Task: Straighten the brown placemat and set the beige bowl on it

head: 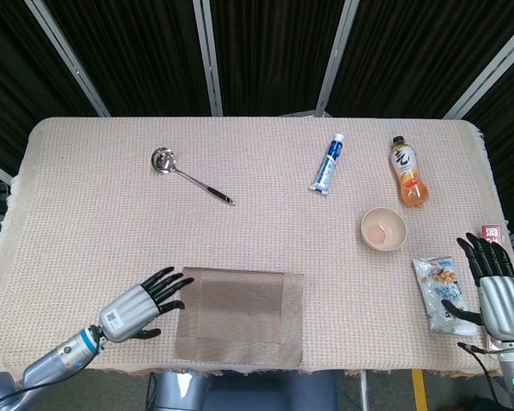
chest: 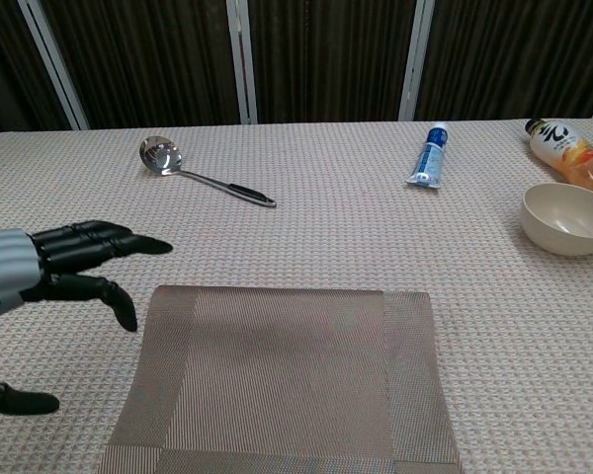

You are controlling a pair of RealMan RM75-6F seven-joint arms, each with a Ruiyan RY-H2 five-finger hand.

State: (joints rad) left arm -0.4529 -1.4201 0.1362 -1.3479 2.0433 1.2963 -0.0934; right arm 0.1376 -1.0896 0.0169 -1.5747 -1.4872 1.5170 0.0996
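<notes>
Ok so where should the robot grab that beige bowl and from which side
Probably the rim of the beige bowl, on its right side: it sits upright and open, so fingers can hook over the edge. The right hand is open nearby, and the bottle crowds the far side.

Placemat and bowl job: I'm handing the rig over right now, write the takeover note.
Left hand: open, fingers spread, at the left edge of the brown placemat, holding nothing.
Right hand: open, at the table's right edge beside a snack packet, holding nothing.
Placemat lies flat at the near edge, slightly skewed to the table edge.
Beige bowl stands upright on the tablecloth, right of the mat and well apart from it, near the orange drink bottle.
Done: nothing clearly.
Left: square up the mat, then set the bowl on it.
</notes>
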